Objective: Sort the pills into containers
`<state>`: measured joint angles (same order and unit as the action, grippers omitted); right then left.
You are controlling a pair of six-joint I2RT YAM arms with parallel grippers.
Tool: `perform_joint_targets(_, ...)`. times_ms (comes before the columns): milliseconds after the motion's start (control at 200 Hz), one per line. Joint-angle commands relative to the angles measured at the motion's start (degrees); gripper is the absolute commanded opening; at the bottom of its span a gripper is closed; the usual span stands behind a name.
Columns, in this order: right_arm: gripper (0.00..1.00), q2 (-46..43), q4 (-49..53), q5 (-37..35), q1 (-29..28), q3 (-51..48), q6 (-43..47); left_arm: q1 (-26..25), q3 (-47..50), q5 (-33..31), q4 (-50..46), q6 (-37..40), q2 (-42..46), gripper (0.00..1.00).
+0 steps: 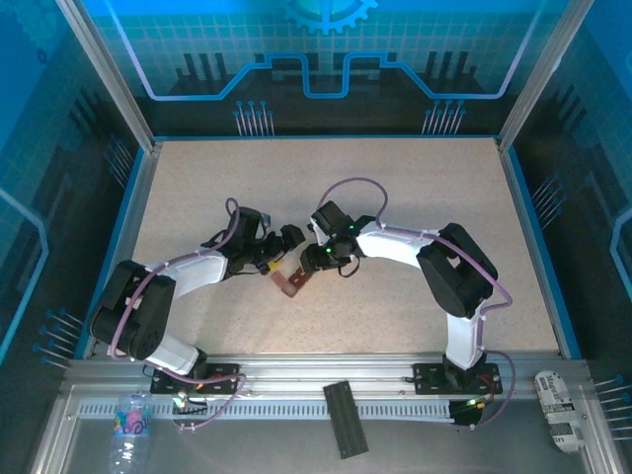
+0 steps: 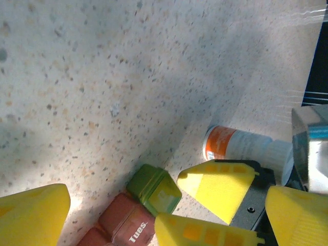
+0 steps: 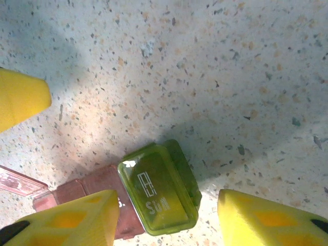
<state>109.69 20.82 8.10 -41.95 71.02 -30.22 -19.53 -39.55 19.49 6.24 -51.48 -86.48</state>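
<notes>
Strip [image 3: 154, 193] is seen flat on the table [image 1: 415, 188], mid-table between the two wrists. Three red cells are joined to a green end cell marked "SUN", and that cell's lid is shut. One red cell is marked "Tues." in the left wrist view. A clear red flap [image 3: 18, 182] is seen lying flat at the strip's red end.

Right gripper [image 3: 168, 210]: jaws apart, set either side of the green cell. A clear gap is seen between one finger and the green lid. The other finger overlaps the neighbouring red cell, and contact there cannot be told. Nothing is clamped.

Left gripper [image 2: 165, 207]: jaws spread wide, nothing held. The strip's green end and the right gripper's fingers are seen between its fingertips.

Bottle [image 2: 241, 148], white with an orange band, is seen standing upright just behind the right gripper, apart from the strip.
</notes>
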Motion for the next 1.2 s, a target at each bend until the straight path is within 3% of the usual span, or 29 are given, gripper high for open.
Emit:
perform_joint_targets(0,0.58,-1.61,0.0,1.28,0.6,1.15,0.11,2.06,-1.76,1.5,-2.84,3.21,1.09,0.99)
perform_joint_targets(265,0.63,-10.04,0.96,1.93,0.25,-1.38,0.68,4.65,1.39,-0.4,-11.1,5.51,12.04,0.99)
perform_joint_targets(475,0.67,-16.8,3.23,-0.49,0.74,-2.47,0.73,4.34,6.89,-0.16,-16.76,1.64,23.57,0.99)
perform_joint_targets(725,0.74,-21.36,8.29,-3.33,4.4,-1.62,3.09,-3.23,12.34,-4.08,-20.74,-3.12,32.68,0.99)
perform_joint_targets(821,1.0,-23.5,9.31,-6.58,6.14,-2.74,3.12,-7.34,14.67,-6.51,-19.21,-5.95,33.57,0.99)
perform_joint_targets(1006,1.0,-29.15,8.83,-12.1,11.49,-7.47,-1.84,-12.71,17.32,-8.89,-13.28,-9.4,30.64,0.99)
perform_joint_targets(1196,1.0,-32.48,9.46,-7.83,19.53,-12.21,-3.92,-14.4,16.31,-8.79,-7.85,-9.53,23.85,0.99)
